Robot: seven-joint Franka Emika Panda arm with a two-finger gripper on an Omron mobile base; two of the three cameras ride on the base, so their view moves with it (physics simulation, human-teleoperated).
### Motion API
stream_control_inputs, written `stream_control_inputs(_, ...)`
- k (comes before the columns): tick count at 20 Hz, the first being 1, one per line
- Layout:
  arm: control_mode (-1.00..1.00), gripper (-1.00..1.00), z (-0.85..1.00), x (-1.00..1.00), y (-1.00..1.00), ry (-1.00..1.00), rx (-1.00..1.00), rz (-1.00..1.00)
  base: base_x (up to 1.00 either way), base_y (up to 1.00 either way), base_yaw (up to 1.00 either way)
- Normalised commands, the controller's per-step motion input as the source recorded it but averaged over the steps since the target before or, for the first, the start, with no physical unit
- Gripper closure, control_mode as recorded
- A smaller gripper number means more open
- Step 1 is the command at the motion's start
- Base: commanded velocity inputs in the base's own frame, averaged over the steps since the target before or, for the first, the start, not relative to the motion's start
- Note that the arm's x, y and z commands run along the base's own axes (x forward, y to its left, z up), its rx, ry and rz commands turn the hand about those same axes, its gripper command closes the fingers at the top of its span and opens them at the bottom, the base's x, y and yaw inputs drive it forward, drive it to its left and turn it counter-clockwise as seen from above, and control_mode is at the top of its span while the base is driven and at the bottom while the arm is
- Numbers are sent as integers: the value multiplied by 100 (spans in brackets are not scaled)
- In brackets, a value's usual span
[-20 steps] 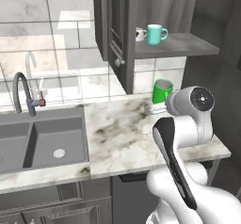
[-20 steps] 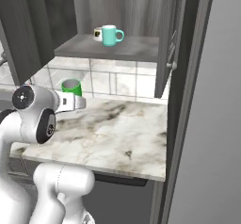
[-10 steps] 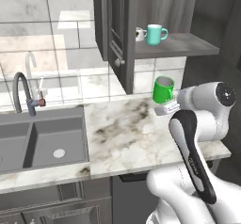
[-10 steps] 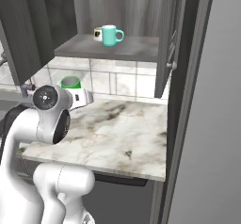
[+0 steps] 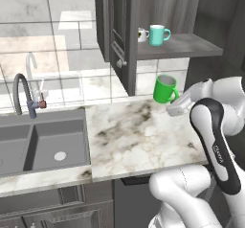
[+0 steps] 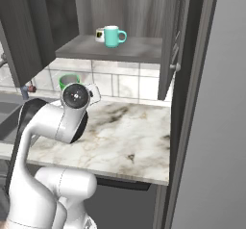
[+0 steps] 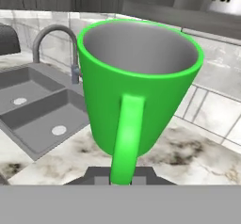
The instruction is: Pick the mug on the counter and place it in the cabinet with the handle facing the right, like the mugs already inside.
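The claw (image 7: 121, 175) is clamped on the green loop handle (image 7: 126, 136) of the bright green mug (image 5: 165, 88); its fingertips are largely hidden behind the handle in the hand view, and the arm's white links cover it in the right base view. The mug is held clear of the table (image 5: 143, 136), above its far right area, tilted slightly, with the grey interior visible from above. In the right base view only the mug's rim and upper wall (image 6: 68, 81) show; the rest is hidden behind the arm's round joint. The table is a white marble slab with dark veining and a thick square front edge. At its left end sits a grey double sink (image 5: 40, 143) with a curved dark faucet (image 5: 24, 95) at the back edge. Behind the table runs a wall of pale tiles. Above the far right corner hangs the dark grey cabinet (image 5: 191, 47), door (image 5: 119, 28) open, with a round knob. On its shelf stand a teal mug (image 5: 158, 35) and, just beside it on the left, a smaller white mug (image 5: 142, 34) partly hidden by the teal one; its markings are too small to read.
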Motion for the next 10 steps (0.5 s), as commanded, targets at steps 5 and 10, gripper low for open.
stream_control_inputs(5, -100, 100, 25, 15, 0, 0, 0, 13, 0, 0, 0)
stream_control_inputs(10, -100, 100, 41, 3, 0, 0, 0, 8, 0, 0, 0)
